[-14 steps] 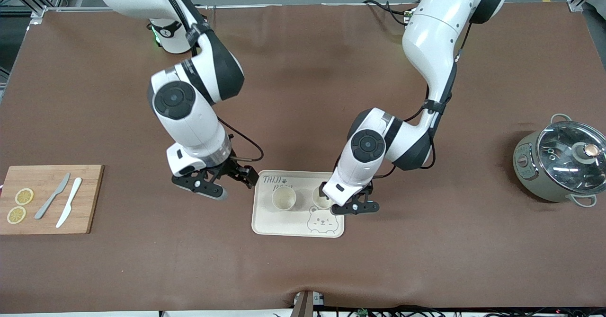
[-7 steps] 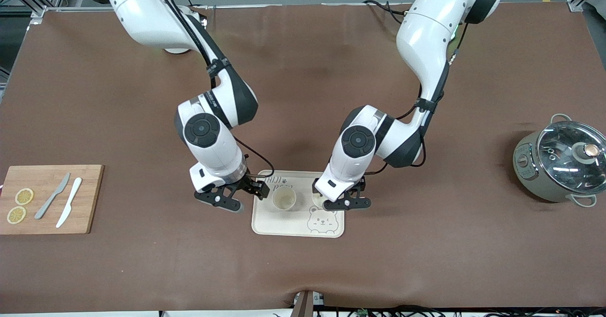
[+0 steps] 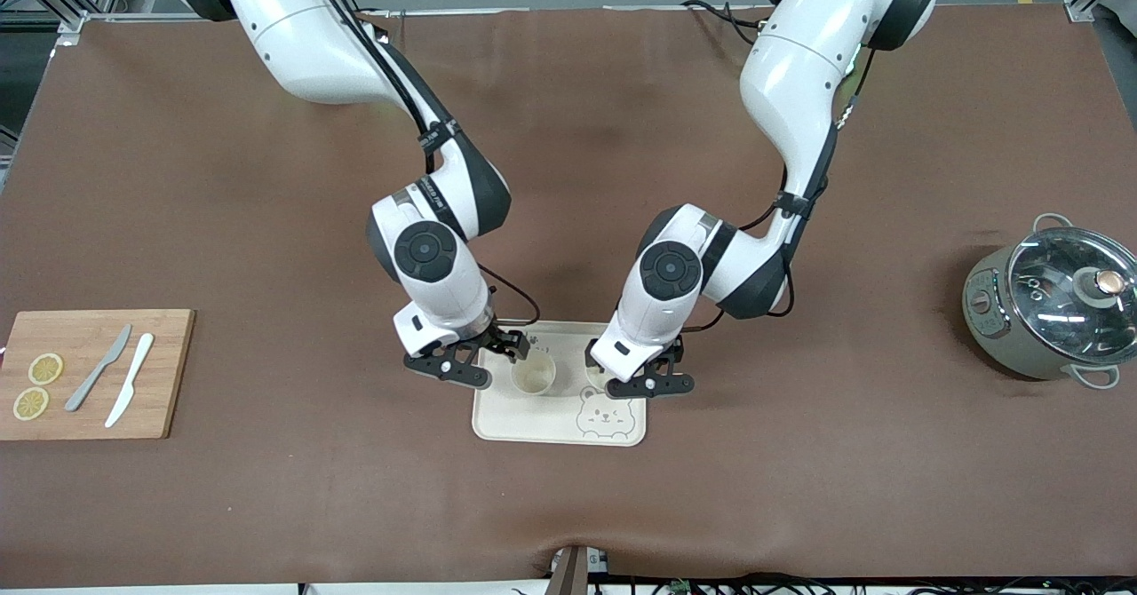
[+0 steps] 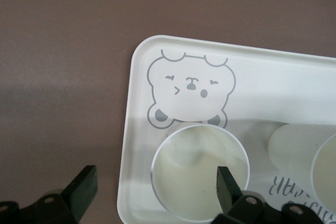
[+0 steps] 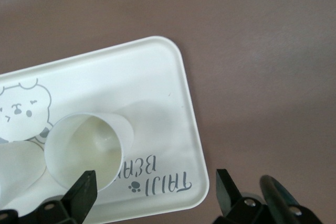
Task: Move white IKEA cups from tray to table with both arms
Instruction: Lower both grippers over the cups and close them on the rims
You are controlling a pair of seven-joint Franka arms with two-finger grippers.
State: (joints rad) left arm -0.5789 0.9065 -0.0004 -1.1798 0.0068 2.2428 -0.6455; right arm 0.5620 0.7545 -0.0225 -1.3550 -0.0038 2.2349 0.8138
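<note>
Both arms hovering at the tray, nothing grasped yet.

Left end effector (image 3: pixel 641 380) is hanging released over the cup (image 3: pixel 597 376) by the bear face, one finger (image 4: pixel 227 186) sitting over its mouth, looks like a rim pinch. Right end effector (image 3: pixel 475 360) is hanging released at the lettered end of the tray (image 3: pixel 533 417), straddling its edge beside the other cup (image 3: pixel 533 373). Both cups are standing upright in the tray on the tabletop (image 3: pixel 799 453), placed one per arm.
</note>
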